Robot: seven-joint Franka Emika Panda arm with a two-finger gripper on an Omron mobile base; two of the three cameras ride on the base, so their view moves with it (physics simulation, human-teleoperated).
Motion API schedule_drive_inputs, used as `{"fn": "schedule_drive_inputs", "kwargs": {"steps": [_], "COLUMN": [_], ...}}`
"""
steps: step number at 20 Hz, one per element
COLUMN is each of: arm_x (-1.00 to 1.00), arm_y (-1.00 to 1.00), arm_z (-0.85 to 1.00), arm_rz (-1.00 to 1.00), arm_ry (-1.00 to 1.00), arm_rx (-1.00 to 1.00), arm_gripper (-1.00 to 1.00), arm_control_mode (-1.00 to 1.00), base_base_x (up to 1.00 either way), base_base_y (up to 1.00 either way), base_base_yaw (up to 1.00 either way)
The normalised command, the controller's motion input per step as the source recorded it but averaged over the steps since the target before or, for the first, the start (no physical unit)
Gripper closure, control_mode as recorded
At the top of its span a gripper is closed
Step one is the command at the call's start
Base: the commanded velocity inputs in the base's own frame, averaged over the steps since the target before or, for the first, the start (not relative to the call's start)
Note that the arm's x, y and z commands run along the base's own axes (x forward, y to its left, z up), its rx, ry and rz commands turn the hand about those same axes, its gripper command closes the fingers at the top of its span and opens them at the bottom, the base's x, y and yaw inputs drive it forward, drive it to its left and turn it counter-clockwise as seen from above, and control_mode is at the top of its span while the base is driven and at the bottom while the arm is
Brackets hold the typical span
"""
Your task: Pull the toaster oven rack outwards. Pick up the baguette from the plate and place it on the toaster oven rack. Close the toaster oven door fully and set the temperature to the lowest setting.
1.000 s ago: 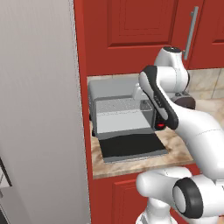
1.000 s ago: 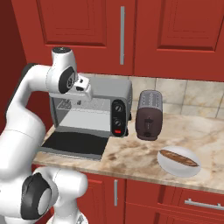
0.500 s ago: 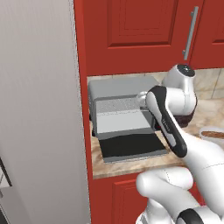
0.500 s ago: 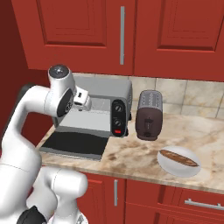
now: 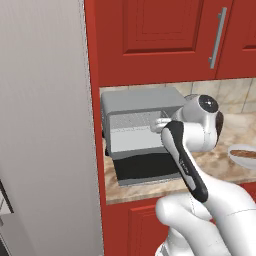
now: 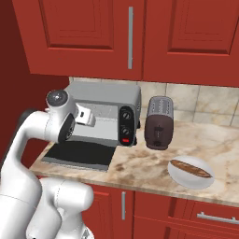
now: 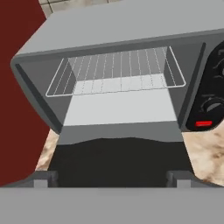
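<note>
Grey wire toaster oven rack (image 7: pixel 116 72) sits in the cavity above the dropped dark glass door (image 6: pixel 79 154). Our claw (image 7: pixel 113 177) hangs spread and empty before it. We judge the brown baguette (image 6: pixel 191 168) on its white plate (image 6: pixel 179 176) comes next.

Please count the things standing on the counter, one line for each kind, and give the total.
toaster oven: 1
slot toaster: 1
plate: 1
baguette: 1
Total: 4
</note>
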Motion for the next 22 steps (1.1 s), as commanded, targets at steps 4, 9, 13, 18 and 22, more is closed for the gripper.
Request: {"fn": "schedule_drive_inputs", "kwargs": {"steps": [4,9,13,18,22], "arm_x": [0.33,0.38,0.28,0.33,0.31], "arm_y": [0.0,0.0,0.0,0.0,0.0], "arm_z": [-0.04,0.0,0.0,-0.06,-0.28], "arm_rz": [0.0,0.0,0.0,0.0,0.0], "arm_ry": [-0.03,-0.04,-0.03,-0.03,-0.09], "arm_rx": [-0.02,0.0,0.0,0.0,-0.01], "arm_gripper": [-1.0,-1.0,-1.0,-1.0,-1.0], "arm_control_mode": [-1.0,-1.0,-1.0,-1.0,-1.0], "base_base_x": [0.0,0.0,0.0,0.0,0.0], "base_base_y": [0.0,0.0,0.0,0.0,0.0], "base_base_yaw": [0.0,0.0,0.0,0.0,0.0]}}
